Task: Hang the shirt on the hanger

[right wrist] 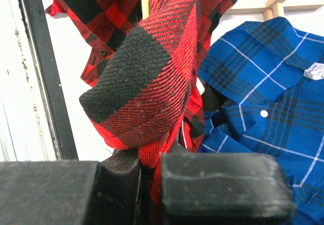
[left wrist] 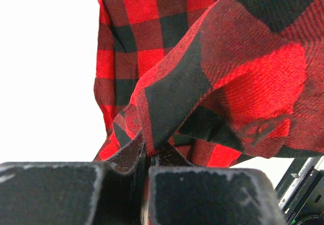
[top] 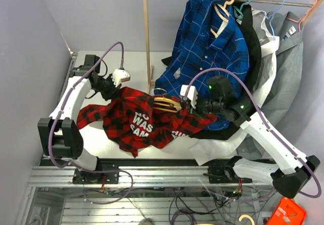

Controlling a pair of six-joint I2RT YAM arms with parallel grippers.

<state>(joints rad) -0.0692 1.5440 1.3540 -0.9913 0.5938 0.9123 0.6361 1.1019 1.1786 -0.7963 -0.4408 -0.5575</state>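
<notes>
Top external view: red-and-black plaid shirt [top: 134, 121] lying rumpled on the white table [top: 131, 63], white block lettering facing up. Pinched at its upper left edge by the left gripper [top: 112, 89] and at its right edge by the right gripper [top: 186, 108]. Resting on the fabric just beside that claw, the thin pale tan hanger [top: 167, 104], curved hook toward the back. Close behind, a wooden clothes rack [top: 148, 38], its upright post near the hook, crowded with a blue plaid shirt [top: 210, 48], a black garment [top: 253, 48] and a grey shirt [top: 291, 68] drooping around the right arm. Left wrist: scuffed black fingers [left wrist: 50, 194] nearly together, a fold of coarse flannel squeezed between. Right wrist: blocky pads [right wrist: 223, 184] likewise closed on a thick, fuzzy twill fold.
</notes>
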